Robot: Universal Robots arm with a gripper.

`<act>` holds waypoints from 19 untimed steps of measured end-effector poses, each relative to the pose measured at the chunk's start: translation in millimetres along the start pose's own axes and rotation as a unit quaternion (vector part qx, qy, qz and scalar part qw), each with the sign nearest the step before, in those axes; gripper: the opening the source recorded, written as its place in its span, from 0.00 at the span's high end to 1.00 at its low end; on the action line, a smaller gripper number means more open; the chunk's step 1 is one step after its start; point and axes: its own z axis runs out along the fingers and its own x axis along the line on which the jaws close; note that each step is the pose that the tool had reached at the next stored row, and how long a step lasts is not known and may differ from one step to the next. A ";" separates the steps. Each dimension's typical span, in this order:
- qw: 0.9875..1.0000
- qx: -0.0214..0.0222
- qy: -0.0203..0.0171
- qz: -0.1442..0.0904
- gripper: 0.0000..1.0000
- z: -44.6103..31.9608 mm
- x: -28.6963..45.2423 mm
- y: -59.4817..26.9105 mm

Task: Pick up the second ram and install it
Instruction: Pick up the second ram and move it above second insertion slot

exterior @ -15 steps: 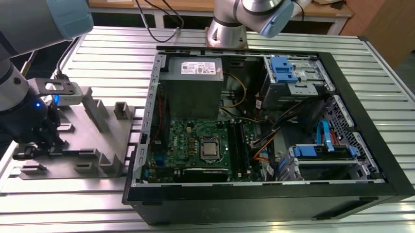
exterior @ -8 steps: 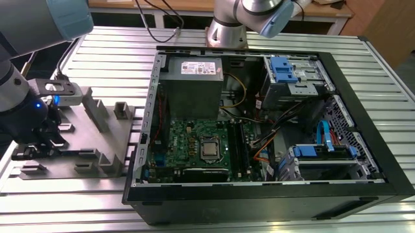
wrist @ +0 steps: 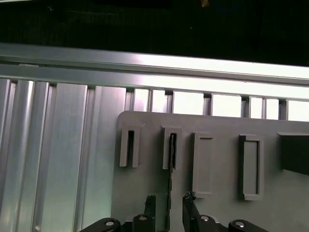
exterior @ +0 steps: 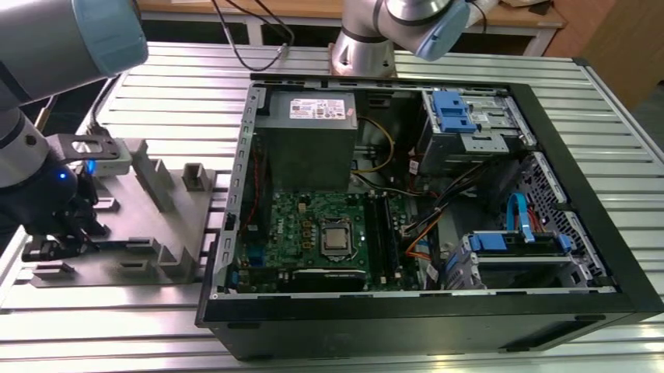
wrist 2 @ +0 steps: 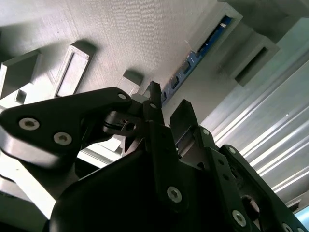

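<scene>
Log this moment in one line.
black hand: open, astride | dark blue-green flat ram stick: on edge in grey slotted fixture plate | ungrasped

The gripper hangs low over the far end of a grey fixture plate, the end away from the open computer case. The plate's upright holders stand between the gripper and the case. The motherboard and grey power supply lie well beyond them, all on a slatted aluminium table.
</scene>
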 end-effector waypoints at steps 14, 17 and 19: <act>1.000 0.000 0.000 0.000 0.68 4.9 0.2 -0.1; 1.000 0.000 0.000 0.000 0.75 5.0 0.2 -0.1; 1.000 0.000 0.000 0.000 0.75 5.1 0.2 -0.2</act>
